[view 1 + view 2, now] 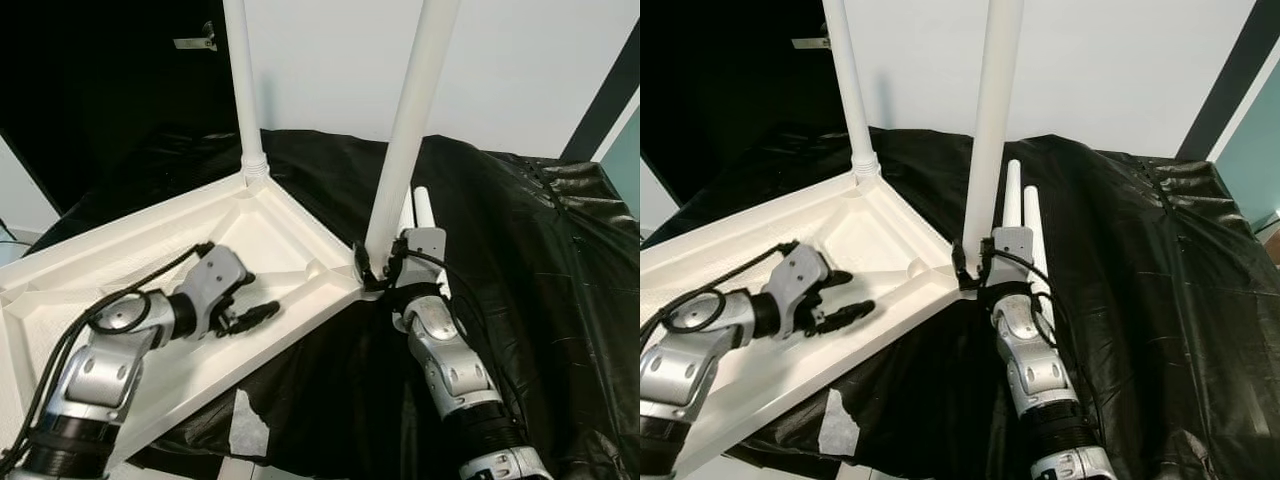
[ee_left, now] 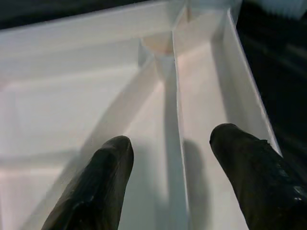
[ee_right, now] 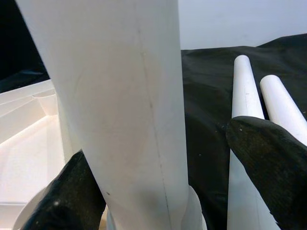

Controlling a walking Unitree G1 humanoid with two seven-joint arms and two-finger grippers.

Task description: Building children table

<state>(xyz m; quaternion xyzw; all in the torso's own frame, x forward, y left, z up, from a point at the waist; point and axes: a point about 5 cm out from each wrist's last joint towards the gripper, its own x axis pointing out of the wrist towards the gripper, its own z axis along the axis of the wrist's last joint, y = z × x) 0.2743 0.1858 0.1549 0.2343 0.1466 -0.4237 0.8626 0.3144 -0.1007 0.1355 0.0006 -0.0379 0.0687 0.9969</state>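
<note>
Legs: one stands at the far corner (image 1: pixel 243 90); my right tool (image 1: pixel 377 270) straddles the second leg (image 1: pixel 408 130), my left tool (image 1: pixel 245 315) spread over the upturned tabletop (image 1: pixel 290 240); two spare legs (image 1: pixel 1025 215) wait.

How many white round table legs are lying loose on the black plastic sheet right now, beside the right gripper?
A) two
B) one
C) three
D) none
A: two white round legs lie side by side on the black plastic sheet, beyond the right gripper, which straddles a standing leg.
</note>
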